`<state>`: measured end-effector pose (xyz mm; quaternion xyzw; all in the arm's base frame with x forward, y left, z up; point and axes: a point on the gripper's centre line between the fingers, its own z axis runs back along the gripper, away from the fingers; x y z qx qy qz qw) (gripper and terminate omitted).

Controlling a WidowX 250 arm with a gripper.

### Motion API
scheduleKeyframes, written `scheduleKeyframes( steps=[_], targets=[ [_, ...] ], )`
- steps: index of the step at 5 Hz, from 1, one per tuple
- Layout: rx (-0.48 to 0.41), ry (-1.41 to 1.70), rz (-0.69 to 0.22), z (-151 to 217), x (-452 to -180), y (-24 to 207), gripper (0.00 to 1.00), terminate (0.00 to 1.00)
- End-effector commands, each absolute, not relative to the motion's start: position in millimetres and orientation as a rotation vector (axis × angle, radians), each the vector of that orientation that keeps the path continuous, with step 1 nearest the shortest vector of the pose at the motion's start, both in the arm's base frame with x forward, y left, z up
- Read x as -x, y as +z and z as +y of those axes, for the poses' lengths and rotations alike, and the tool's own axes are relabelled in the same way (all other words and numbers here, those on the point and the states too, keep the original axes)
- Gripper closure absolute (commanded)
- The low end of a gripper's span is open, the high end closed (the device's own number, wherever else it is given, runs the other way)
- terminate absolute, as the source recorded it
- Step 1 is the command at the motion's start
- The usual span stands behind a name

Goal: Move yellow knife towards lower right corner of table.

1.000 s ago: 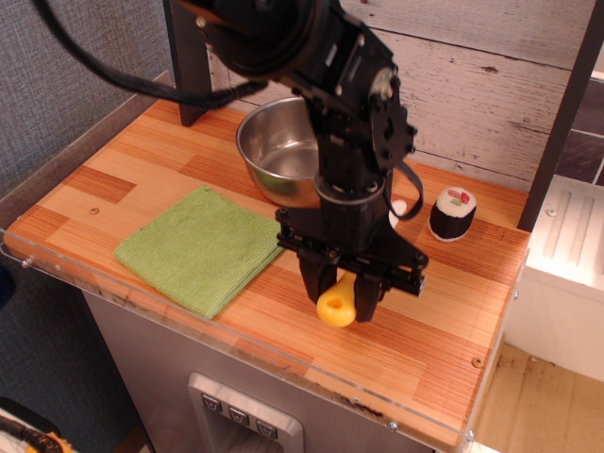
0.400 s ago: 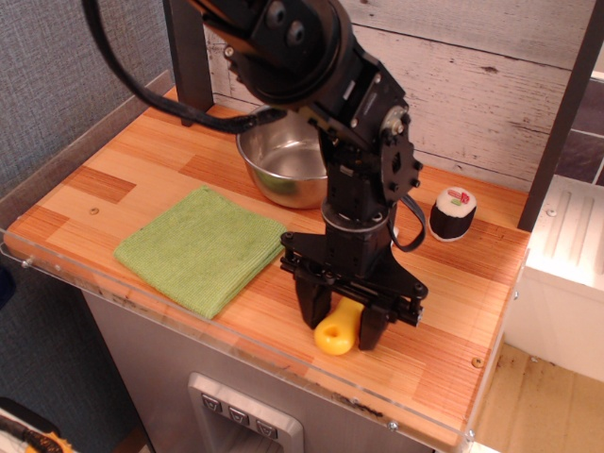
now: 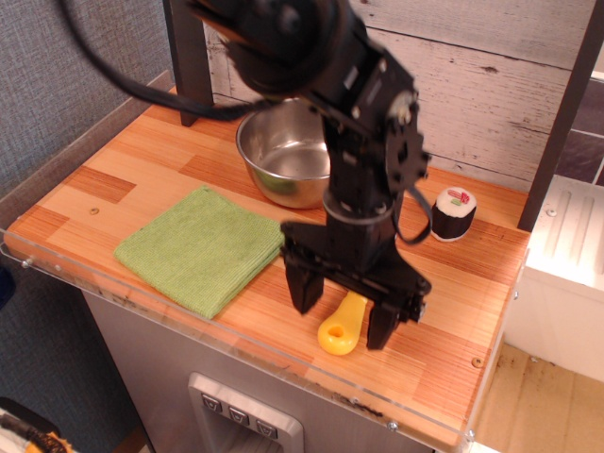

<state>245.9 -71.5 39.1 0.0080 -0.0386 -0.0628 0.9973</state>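
Observation:
The yellow knife (image 3: 342, 327) lies on the wooden table (image 3: 434, 349), toward the front right, its rounded handle with the hole pointing at the front edge. Its blade end is hidden behind the arm. My gripper (image 3: 343, 316) stands right over it with the jaws spread wide, one finger (image 3: 304, 286) to the left of the handle and one finger (image 3: 382, 321) to the right. Neither finger touches the knife. The gripper is open and holds nothing.
A green cloth (image 3: 201, 247) lies at the front left. A steel bowl (image 3: 283, 153) stands at the back behind the arm. A sushi roll toy (image 3: 453, 213) stands at the back right. The clear acrylic rim (image 3: 283, 363) runs along the front edge.
The gripper carried the knife down and a little toward the front edge, then opened its jaws and let it go. The knife now lies on the table.

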Motion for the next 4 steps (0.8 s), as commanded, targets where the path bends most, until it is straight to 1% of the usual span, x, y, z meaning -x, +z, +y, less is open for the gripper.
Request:
scheduleKeyframes(
  steps=[1,2,3,4],
  targets=[
    [-0.021,-0.117,-0.188,-54.6,-240.3,75.6,0.00,0.00],
    [0.012,-0.093,-0.170,-50.3,-242.4,76.4,0.00,0.00],
    [0.012,-0.093,-0.170,-50.3,-242.4,76.4,0.00,0.00],
    [0.012,-0.093,-0.170,-50.3,-242.4,76.4,0.00,1.00]
  ],
)
